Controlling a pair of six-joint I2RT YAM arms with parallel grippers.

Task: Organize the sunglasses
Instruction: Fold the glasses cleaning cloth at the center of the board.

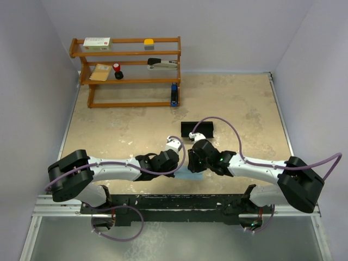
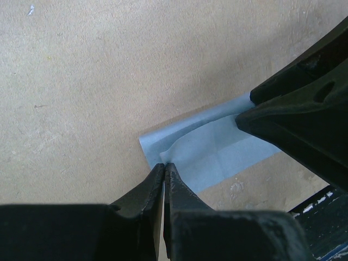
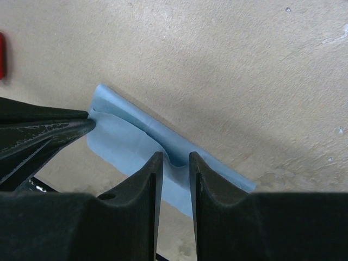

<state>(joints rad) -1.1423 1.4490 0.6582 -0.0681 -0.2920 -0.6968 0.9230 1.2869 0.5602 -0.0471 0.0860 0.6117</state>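
A light blue cloth [image 1: 193, 177] [image 2: 217, 152] [image 3: 125, 136] lies folded on the table near its front edge. My left gripper [image 1: 181, 163] [image 2: 164, 165] is shut on the cloth's near corner, which is raised into a small fold. My right gripper [image 1: 191, 163] [image 3: 175, 159] stands with its jaws apart, its tips down on the cloth and a buckled ridge of cloth in the gap. A sliver of bright red [image 3: 2, 55] shows at the left edge of the right wrist view; too little shows to tell whether it is the sunglasses. In the top view the sunglasses are hidden.
A long black case [image 1: 197, 129] lies just beyond the two grippers. A wooden shelf rack [image 1: 130, 80] at the back left holds a box, a stapler and small items. The metal rail [image 1: 174, 204] with the arm bases runs along the table's near edge.
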